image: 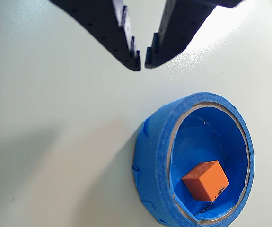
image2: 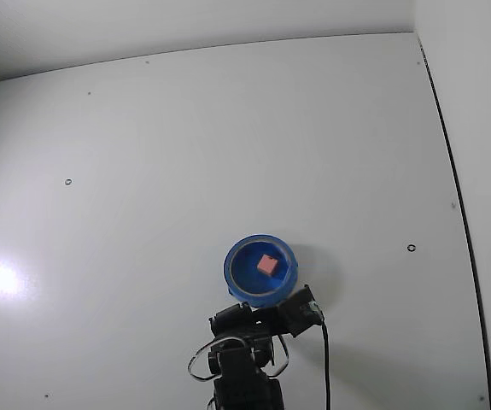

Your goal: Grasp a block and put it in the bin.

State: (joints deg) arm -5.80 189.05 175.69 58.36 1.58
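Observation:
The block (image: 206, 180) is a small orange-red cube lying tilted on the floor of the bin (image: 157, 156), a round bright-blue container with a thick rim. The fixed view shows the same: the block (image2: 268, 264) rests inside the bin (image2: 235, 272) near the table's lower middle. In the wrist view my gripper (image: 142, 65) hangs above the bare table just beyond the bin's rim. Its dark fingertips nearly touch and hold nothing. The fixed view shows only the arm (image2: 249, 342) right below the bin, and the fingertips are hidden there.
The white table (image2: 228, 154) stretches wide around the bin, with a few small dark marks (image2: 411, 248) on it. A wall edge runs down the right side in the fixed view. A black cable (image2: 325, 367) trails from the arm.

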